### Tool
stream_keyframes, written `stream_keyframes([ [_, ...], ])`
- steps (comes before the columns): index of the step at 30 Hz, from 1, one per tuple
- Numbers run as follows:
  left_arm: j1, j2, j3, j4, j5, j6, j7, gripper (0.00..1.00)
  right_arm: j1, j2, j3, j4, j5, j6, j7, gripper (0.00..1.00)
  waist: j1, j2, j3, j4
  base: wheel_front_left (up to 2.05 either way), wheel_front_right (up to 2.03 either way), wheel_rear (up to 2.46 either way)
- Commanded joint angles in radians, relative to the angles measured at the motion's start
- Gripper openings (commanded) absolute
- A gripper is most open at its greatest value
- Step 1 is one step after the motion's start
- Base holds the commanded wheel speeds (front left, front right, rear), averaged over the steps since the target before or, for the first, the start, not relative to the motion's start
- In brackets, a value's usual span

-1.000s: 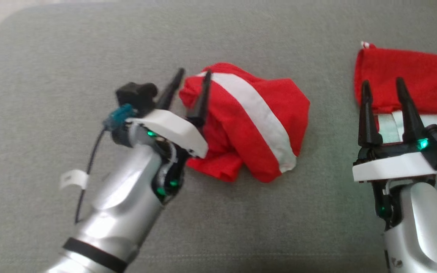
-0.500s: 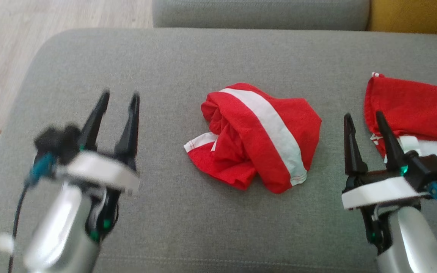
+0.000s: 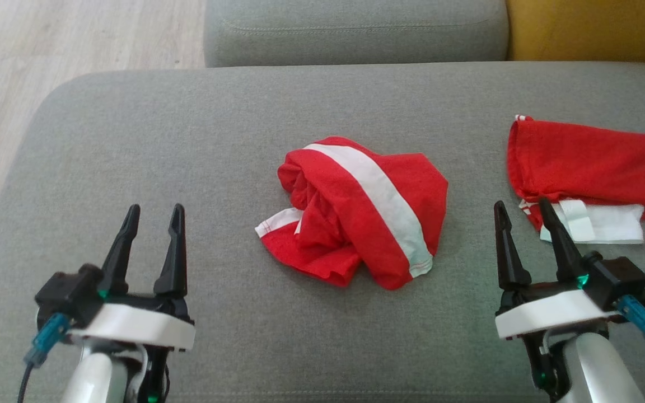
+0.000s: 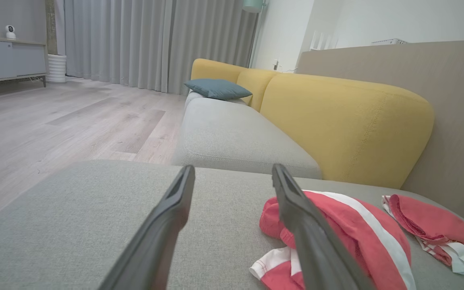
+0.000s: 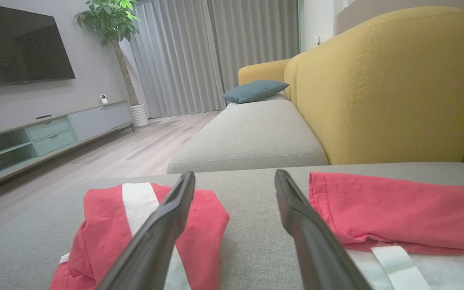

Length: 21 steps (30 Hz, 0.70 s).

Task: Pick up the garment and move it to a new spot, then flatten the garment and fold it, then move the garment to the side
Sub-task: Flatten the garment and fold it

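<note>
At centre frame in the head view, the crumpled red garment with a white stripe (image 3: 364, 215) lies on the grey fabric sofa seat (image 3: 188, 140). Left hand (image 3: 154, 208), lower left, and right hand (image 3: 521, 203), lower right, point upward, fingers spread, holding nothing.

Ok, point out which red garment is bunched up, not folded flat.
The white-striped red cloth garment in the middle of the grey sofa cushion, a rumpled heap. The other red cloth garment, at the right, lies folded flat.
</note>
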<state>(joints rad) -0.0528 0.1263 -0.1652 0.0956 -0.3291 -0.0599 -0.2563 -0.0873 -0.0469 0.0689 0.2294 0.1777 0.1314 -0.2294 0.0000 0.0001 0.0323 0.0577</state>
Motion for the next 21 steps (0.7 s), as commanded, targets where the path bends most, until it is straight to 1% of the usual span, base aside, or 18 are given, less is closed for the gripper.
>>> stream_keyframes([
  [1, -0.024, 0.000, 0.053, -0.037, 0.015, -0.012, -0.005, 1.00, -0.012, -0.003, 0.029, -0.030, 0.009, -0.001, -0.012, 1.00, 0.0000, -0.0001, -0.001, -0.004, 0.00, 0.00, 0.00],
  [8, -0.028, -0.033, 0.087, -0.022, 0.046, -0.047, -0.005, 1.00, -0.010, -0.003, 0.031, -0.030, 0.010, -0.001, -0.013, 1.00, 0.0000, -0.0001, 0.012, -0.006, 0.00, 0.00, 0.00],
  [13, -0.046, -0.048, 0.081, -0.007, 0.054, -0.061, -0.005, 1.00, -0.019, -0.003, 0.069, -0.007, -0.002, -0.001, 0.002, 1.00, 0.0000, -0.0001, 0.052, 0.009, 0.00, 0.00, 0.00],
  [16, -0.064, -0.055, 0.072, 0.001, 0.055, -0.067, -0.005, 1.00, -0.035, -0.003, 0.100, 0.034, -0.013, -0.001, 0.011, 1.00, 0.0000, -0.0001, 0.088, 0.026, 0.00, 0.00, 0.00],
  [21, -0.089, -0.061, 0.056, 0.002, 0.049, -0.070, -0.005, 1.00, -0.061, -0.003, 0.122, 0.114, -0.029, -0.001, 0.010, 1.00, 0.0000, -0.0001, 0.129, 0.054, 0.00, 0.00, 0.00],
])
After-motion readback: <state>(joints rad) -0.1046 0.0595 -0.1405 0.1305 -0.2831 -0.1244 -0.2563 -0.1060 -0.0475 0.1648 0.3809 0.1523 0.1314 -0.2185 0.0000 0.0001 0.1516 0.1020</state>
